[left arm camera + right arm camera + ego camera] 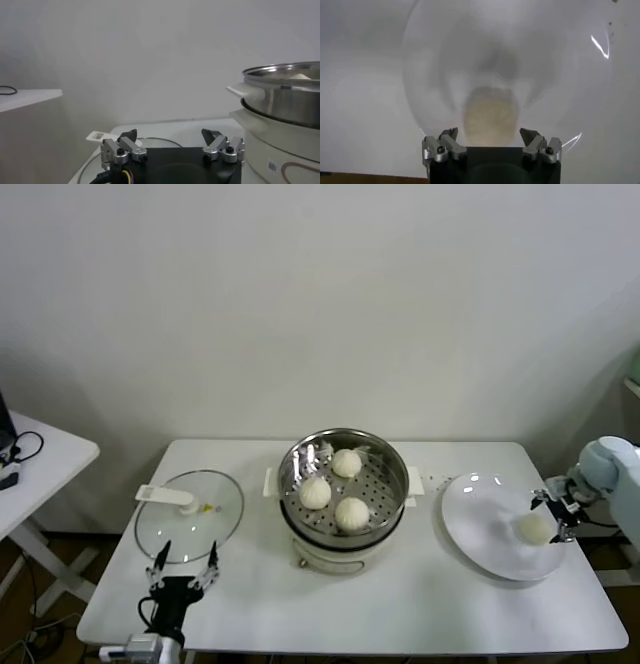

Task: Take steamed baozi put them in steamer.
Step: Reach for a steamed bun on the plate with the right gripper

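head overlooks table (400,604); wrists sit low.

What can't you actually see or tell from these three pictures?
- Head view: the right gripper at the flat white plate is too small to show whether it touches the last cream-white dough bun.
- Right wrist view: that bun is blurred; contact with the open fingers is unclear.
- Left wrist view: the shiny steel steamer pot is cut off by the edge; its rim hides the buns inside.
- Head view: the open left gripper hovers by the round glass lid; its arm is cut off below.
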Robot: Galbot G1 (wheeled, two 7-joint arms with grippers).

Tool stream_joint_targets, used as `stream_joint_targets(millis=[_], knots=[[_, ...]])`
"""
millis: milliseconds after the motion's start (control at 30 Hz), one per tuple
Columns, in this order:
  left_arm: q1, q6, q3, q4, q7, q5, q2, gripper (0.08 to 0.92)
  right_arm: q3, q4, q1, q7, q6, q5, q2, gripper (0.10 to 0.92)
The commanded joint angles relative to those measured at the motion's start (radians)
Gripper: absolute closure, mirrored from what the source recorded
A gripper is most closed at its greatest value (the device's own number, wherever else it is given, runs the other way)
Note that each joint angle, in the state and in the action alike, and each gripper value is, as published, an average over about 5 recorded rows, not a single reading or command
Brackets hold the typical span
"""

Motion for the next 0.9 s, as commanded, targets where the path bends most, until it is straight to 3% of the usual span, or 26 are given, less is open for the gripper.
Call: stream_joint_targets(millis=[33,633,900], knots=[[-0.002,0.001,0.000,0.000,0.000,0.001,-0.001,0.177,0.071,-0.057,-0.034,-0.001,0.014,-0.068,0.046,0.203],[-0.004,0.003,-0.003,0.001,-0.002,0.001,-0.001,0.177,0.085,-0.096,-0.025,-0.022,0.015,-0.097,0.085,0.203],[-0.004,0.004,-0.002,-0.002,-0.002,0.001,-0.003,0.177,0.089,-0.114,-0.008,-0.018,0.013,-0.094,0.093,0.297]])
